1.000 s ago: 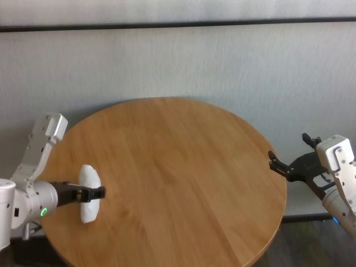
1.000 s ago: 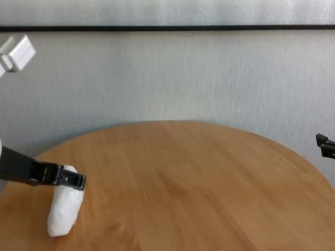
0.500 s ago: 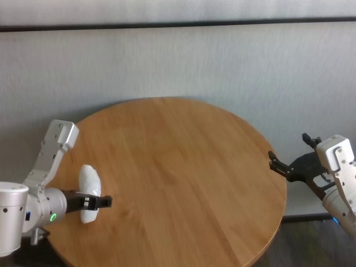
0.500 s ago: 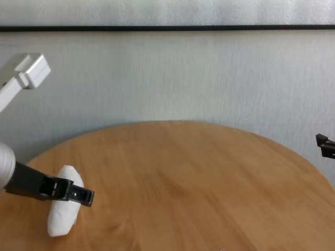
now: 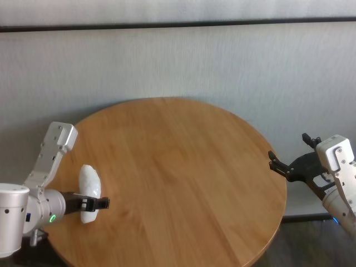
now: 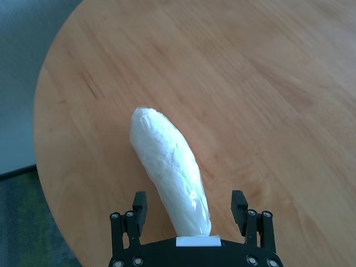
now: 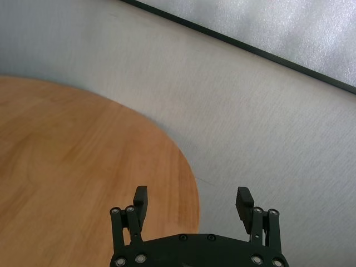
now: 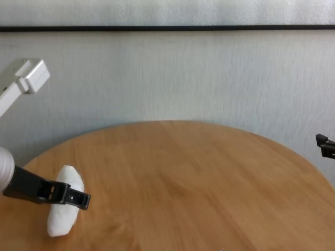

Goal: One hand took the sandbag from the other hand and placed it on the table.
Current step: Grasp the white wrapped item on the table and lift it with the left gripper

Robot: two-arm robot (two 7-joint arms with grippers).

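The white sandbag (image 5: 89, 183) lies flat on the round wooden table (image 5: 178, 167), near its left edge. My left gripper (image 5: 100, 203), with the green ring light, hovers over the sandbag's near end. In the left wrist view this gripper (image 6: 189, 203) is open, with one finger on each side of the sandbag (image 6: 167, 161) and neither touching it. In the chest view the left gripper (image 8: 84, 200) crosses in front of the sandbag (image 8: 60, 219). My right gripper (image 5: 288, 149) is open and empty, off the table's right edge; the right wrist view shows it (image 7: 192, 197) spread wide.
A grey wall with a dark horizontal strip (image 5: 178, 25) stands behind the table. The table's right rim (image 7: 189, 183) lies just ahead of the right gripper. Nothing else is on the table (image 8: 199, 183).
My left gripper has slid from the sandbag's middle toward its near end and dropped lower. The sandbag has stayed in place. The right arm has not moved.
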